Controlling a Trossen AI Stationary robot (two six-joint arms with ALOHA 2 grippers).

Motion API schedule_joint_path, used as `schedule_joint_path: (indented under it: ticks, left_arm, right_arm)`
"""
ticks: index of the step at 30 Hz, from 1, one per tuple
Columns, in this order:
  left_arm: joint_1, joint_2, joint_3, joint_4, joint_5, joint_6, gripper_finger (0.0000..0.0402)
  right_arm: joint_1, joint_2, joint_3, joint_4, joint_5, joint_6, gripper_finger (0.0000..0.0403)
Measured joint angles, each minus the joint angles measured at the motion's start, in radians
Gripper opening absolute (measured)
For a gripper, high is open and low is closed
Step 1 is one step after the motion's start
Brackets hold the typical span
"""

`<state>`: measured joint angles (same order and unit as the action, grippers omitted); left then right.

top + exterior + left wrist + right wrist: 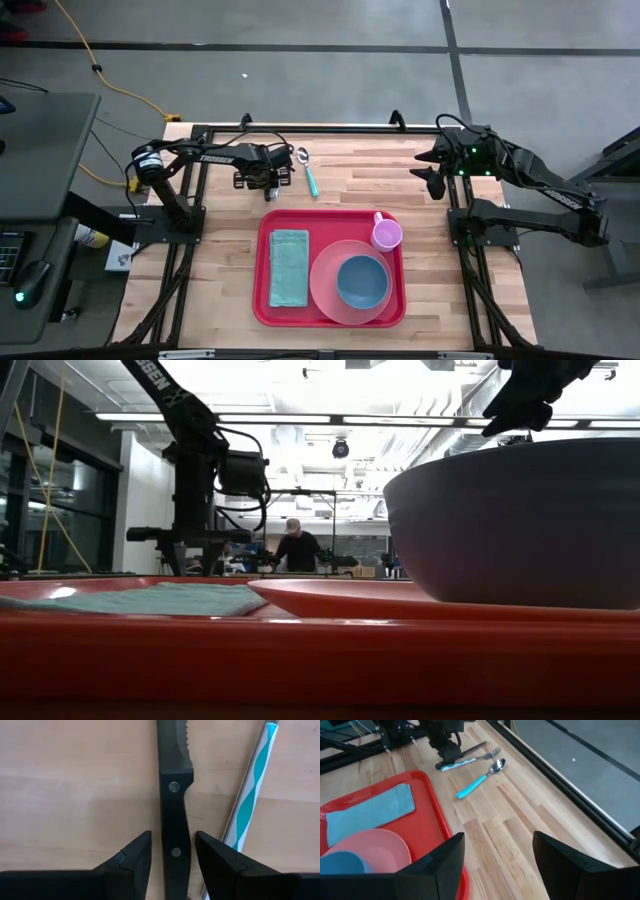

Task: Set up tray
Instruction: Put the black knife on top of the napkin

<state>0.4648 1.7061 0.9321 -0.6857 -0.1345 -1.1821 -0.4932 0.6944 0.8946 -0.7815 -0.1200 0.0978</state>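
A black-handled knife (pixel 174 810) with a serrated blade lies flat on the wooden table at the far left. My left gripper (pixel 173 839) points down over it, open, one finger on each side of the handle with a narrow gap at both. A fork with a teal-striped handle (pixel 250 795) lies just beside the knife. A teal-handled spoon (pixel 309 176) lies to their right. The red tray (pixel 262 300) sits at the near middle, holding a teal napkin (pixel 288 268), a pink plate (pixel 325 285) with a blue bowl (pixel 362 282) on it, and a pink cup (pixel 387 235). My right gripper (pixel 433 178) hangs open above the far right.
A black metal frame (pixel 300 130) runs along the table's far edge behind the cutlery. Bare wood lies between the cutlery and the tray's far rim (pixel 330 213). A person (pixel 297 547) stands in the room far behind the table.
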Motion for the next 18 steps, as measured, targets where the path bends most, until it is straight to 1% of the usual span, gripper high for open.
schedule_joint_path:
  ticks: [9, 18]
  left_arm:
    - [0.0, 0.006, -0.001, 0.002, 0.001, 0.027, 0.018]
    - [0.0, 0.008, -0.002, 0.004, 0.003, 0.054, 0.0123]
  right_arm:
    - [0.0, -0.001, 0.0, -0.007, 0.0, 0.006, 0.0213]
    - [0.0, -0.001, 0.0, -0.007, 0.0, 0.006, 0.0213]
